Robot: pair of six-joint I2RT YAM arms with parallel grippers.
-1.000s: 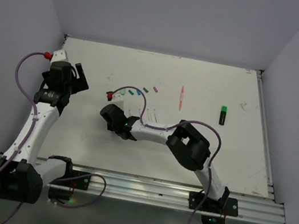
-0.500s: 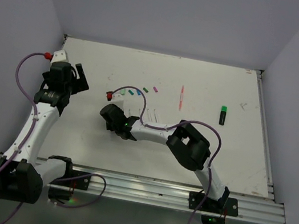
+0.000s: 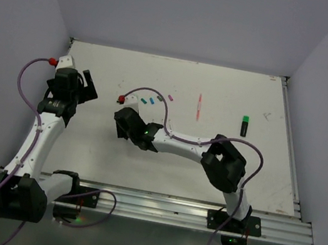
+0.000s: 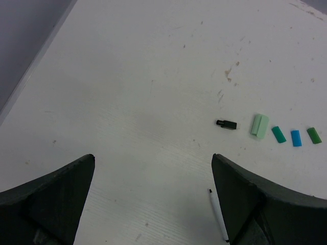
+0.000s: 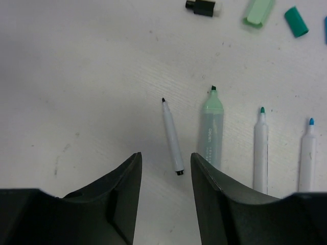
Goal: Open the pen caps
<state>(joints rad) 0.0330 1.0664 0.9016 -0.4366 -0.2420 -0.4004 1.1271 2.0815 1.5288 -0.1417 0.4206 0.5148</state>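
Loose pen caps lie in a row on the white table: black [image 4: 226,124], pale green [image 4: 259,125], teal [image 4: 278,134], blue [image 4: 296,138], dark green [image 4: 313,135]. The right wrist view shows the black cap [image 5: 203,7], the pale green cap [image 5: 259,11] and the teal cap [image 5: 296,21] too. Below them lie uncapped pens: a thin white pen with a black tip [image 5: 172,137], a pale green highlighter [image 5: 211,132], and teal-tipped [image 5: 261,148] and blue-tipped [image 5: 308,153] pens. My right gripper [image 5: 164,163] is open and empty, just above the white pen's rear end. My left gripper [image 4: 153,166] is open and empty, well left of the caps.
In the top view a magenta cap [image 3: 169,97] lies right of the row. A red pen [image 3: 198,106] lies mid-table. A chunky black highlighter with a green cap [image 3: 244,126] lies at the right. The table's left edge [image 4: 36,58] is near my left gripper [image 3: 88,85].
My right arm's elbow has swung to the right and its gripper has shifted slightly farther up the table. The left arm has not moved.
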